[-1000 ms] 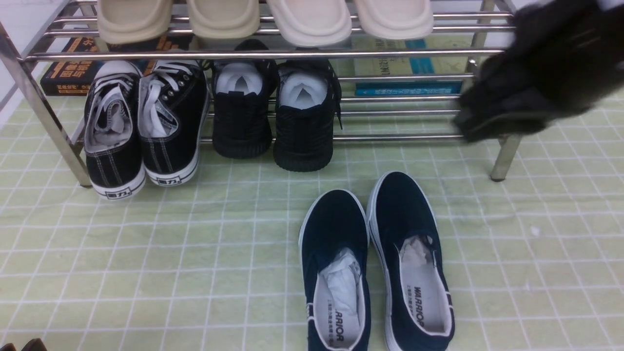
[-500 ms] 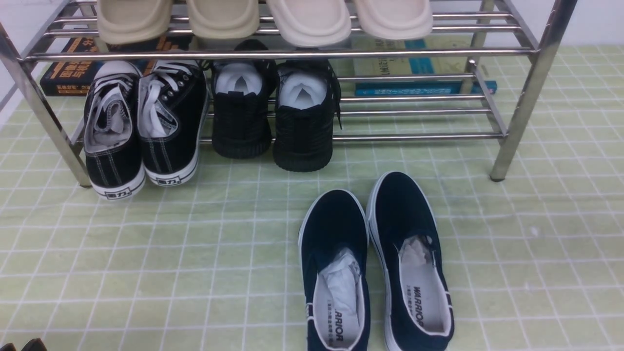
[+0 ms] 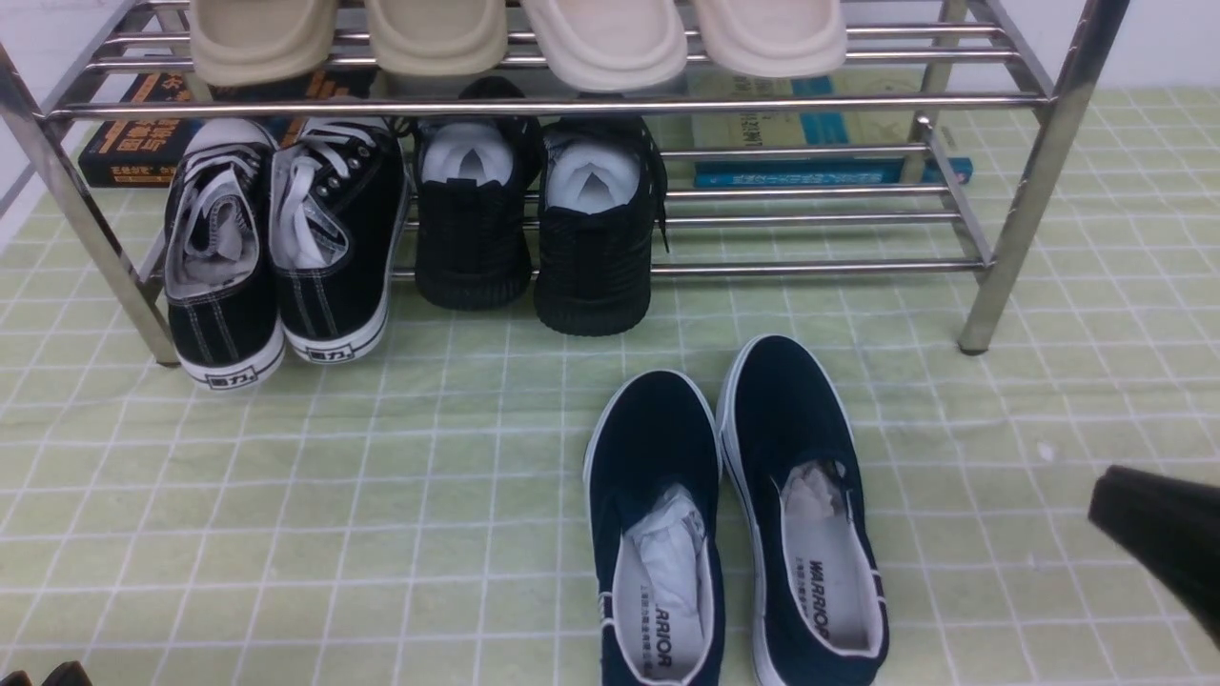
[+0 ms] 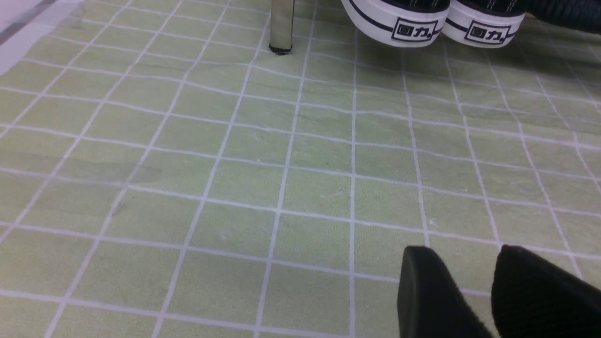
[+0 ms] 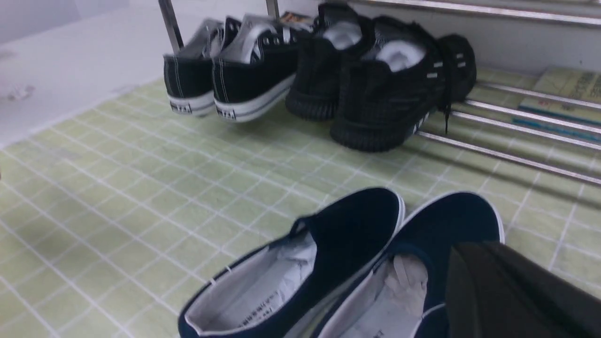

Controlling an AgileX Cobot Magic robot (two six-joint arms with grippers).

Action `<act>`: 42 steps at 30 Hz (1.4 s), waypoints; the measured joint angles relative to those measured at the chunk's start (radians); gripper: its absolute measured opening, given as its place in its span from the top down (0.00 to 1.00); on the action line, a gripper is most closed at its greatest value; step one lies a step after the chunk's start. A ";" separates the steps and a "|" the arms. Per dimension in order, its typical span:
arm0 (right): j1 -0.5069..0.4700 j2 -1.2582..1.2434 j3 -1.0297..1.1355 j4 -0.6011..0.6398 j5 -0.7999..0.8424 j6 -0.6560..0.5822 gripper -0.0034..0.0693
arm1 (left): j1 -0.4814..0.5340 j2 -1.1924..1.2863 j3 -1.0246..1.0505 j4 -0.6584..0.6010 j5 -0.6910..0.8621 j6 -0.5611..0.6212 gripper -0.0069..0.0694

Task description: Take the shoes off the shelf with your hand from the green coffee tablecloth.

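The shelf point(image 3: 534, 105) is shiny chrome metal. The shoes point(image 3: 739, 514) look like matt navy cloth with smooth white rubber soles, crumpled paper inside. The tablecloth point(image 3: 334, 495) is matt, slightly wrinkled green cloth.

Printed "WARRIOR" in black, sideways to the front camera, on the white insoles of the navy shoes point(image 3: 734, 519) at lower centre of the frame, the left insole's word cut to "RRIOR" by the stuffed paper, with a smaller line beside each too fine to read. Stamped with a boxed two-character mark "回力" on the white heel tabs of the black lace-up sneakers point(image 4: 434, 19) at the upper right of the left wrist frame. Lettered in orange on the dark book point(image 3: 129, 143) at upper left and in print on the blue-and-cream book point(image 3: 810, 143) at upper right, both illegible.
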 joint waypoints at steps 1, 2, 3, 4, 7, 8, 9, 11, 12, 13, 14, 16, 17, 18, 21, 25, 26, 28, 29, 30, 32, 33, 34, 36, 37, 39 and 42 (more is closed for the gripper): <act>0.000 0.000 0.002 -0.003 -0.003 0.000 0.96 | 0.000 0.000 0.000 0.000 0.000 0.000 0.59; 0.000 0.000 0.009 -0.010 -0.007 0.000 0.96 | 0.000 0.000 0.000 0.000 0.000 0.000 0.59; 0.000 0.000 0.017 -0.010 -0.008 0.000 0.96 | 0.000 0.000 0.000 0.000 0.000 0.000 0.59; 0.000 0.000 0.020 -0.017 -0.008 0.000 0.96 | 0.000 0.000 0.000 0.000 0.000 0.000 0.59; 0.000 0.000 0.021 -0.022 -0.012 0.000 0.96 | 0.000 0.000 0.000 0.000 0.000 0.000 0.59; 0.000 0.000 0.021 -0.025 -0.014 0.000 0.96 | 0.000 0.000 0.000 0.000 0.000 0.000 0.59; 0.000 0.000 0.021 -0.025 -0.014 0.000 0.96 | 0.000 0.000 0.000 0.000 0.000 0.000 0.59; 0.000 0.000 0.021 -0.027 -0.015 0.000 0.96 | 0.000 0.000 0.000 0.000 0.000 0.000 0.59; 0.000 0.000 0.021 -0.027 -0.015 0.000 0.95 | 0.000 0.000 0.000 0.000 0.000 0.000 0.59; 0.000 0.000 0.021 -0.029 -0.015 0.000 0.95 | 0.000 0.000 0.000 0.000 0.000 0.000 0.59; 0.000 0.000 0.021 -0.029 -0.015 0.000 0.95 | 0.000 0.000 0.000 0.000 0.000 0.000 0.59; 0.000 -0.001 0.021 -0.029 -0.015 0.000 0.95 | 0.000 0.000 0.000 0.000 0.000 0.000 0.59; 0.000 -0.009 0.021 -0.029 -0.007 0.000 0.95 | 0.000 0.000 0.000 0.000 0.000 0.000 0.59; 0.000 -0.016 0.021 -0.029 0.001 0.000 0.95 | 0.000 0.000 0.000 0.000 0.000 0.000 0.59; -0.016 -0.065 0.021 -0.029 0.059 -0.005 0.95 | 0.000 0.000 0.000 0.000 0.000 0.000 0.59; -0.153 -0.156 0.054 -0.029 0.160 -0.047 0.94 | 0.000 0.000 0.000 0.000 0.000 0.000 0.59; -0.190 -0.184 0.068 -0.029 0.173 -0.057 0.94 | 0.000 0.000 0.000 0.000 0.000 0.000 0.59; -0.283 -0.240 0.116 -0.021 0.183 -0.071 0.93 | 0.000 0.000 0.000 0.000 0.000 0.000 0.59; -0.327 -0.269 0.144 -0.010 0.189 -0.075 0.93 | 0.000 0.000 0.000 0.000 0.000 0.000 0.59; -0.353 -0.291 0.161 -0.010 0.192 -0.076 0.93 | 0.000 0.000 0.000 0.000 0.000 0.000 0.59; -0.422 -0.330 0.212 0.002 0.195 -0.079 0.93 | 0.000 0.000 0.000 0.000 0.000 0.000 0.59; -0.455 -0.351 0.238 0.008 0.199 -0.079 0.93 | 0.000 0.000 0.000 0.000 0.000 0.000 0.59; -0.468 -0.359 0.247 0.010 0.200 -0.079 0.93 | 0.000 0.000 0.000 0.000 0.000 0.000 0.59; -0.538 -0.404 0.296 0.016 0.211 -0.079 0.92 | 0.000 0.000 0.000 0.000 0.000 0.000 0.59; -0.570 -0.427 0.315 0.017 0.217 -0.079 0.92 | 0.000 0.000 0.000 0.000 0.000 0.000 0.59; -0.620 -0.463 0.331 0.024 0.229 -0.079 0.92 | 0.000 0.000 0.000 0.000 0.000 0.000 0.59; -0.655 -0.505 0.331 0.030 0.265 -0.079 0.91 | 0.000 0.000 0.000 0.000 0.000 0.000 0.59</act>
